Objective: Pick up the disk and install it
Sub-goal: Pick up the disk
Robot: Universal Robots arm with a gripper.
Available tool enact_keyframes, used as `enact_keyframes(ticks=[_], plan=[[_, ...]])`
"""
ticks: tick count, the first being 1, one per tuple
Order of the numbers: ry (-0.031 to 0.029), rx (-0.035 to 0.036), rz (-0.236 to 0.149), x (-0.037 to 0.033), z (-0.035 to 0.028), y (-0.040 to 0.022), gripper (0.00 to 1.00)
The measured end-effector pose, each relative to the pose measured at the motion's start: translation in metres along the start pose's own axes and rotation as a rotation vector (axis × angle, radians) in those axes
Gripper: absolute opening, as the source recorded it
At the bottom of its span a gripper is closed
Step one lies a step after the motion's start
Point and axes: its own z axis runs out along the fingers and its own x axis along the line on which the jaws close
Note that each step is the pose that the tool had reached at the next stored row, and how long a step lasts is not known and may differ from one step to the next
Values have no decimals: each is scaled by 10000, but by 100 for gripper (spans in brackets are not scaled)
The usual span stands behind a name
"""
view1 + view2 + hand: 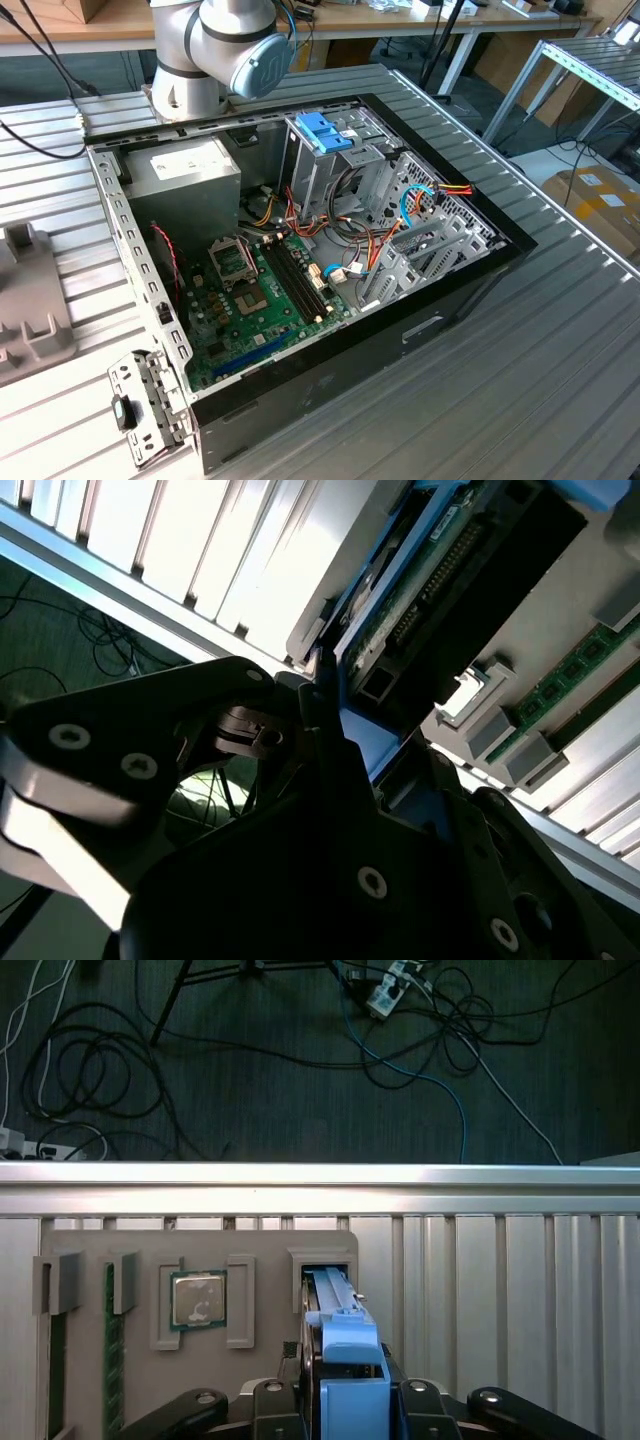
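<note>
First wrist view: grey holder tray [270, 1250] on ribbed counter [500, 1290]. Tray carries memory sticks [113, 1380], processor chip [198, 1300], then disk [332, 1295] on edge, far end in tray's slot. Hand [350, 1365] clenched on disk, clamping light blue carrier from both sides. Second wrist view: same grip, disk's green board exposed; fingertips largely hidden behind hand body. Disk's lower edge cut off. Exterior view: open computer case [300, 250] mid-counter.

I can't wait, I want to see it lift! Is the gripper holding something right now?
The gripper is closed on the disk, standing in the grey holder.
</note>
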Motion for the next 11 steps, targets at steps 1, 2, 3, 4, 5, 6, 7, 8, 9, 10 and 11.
enact_keyframes(ticks=[1,2,3,4,5,6,7,8,9,10,11], plan=[[-1,3,0,-1,-2,0,38],[-1,2,0,-1,-3,-1,38],[-1,2,-1,-1,-4,-1,38],[0,-1,-1,-3,-5,0,38],[0,-2,-1,-3,-6,0,38],[0,-1,-1,-4,-5,0,38],[0,-1,0,-4,-5,0,37],[-1,0,0,-4,-5,0,37],[0,1,0,-4,-5,0,37],[-1,2,-1,-4,-5,0,37],[-1,2,0,-4,-6,0,37]])
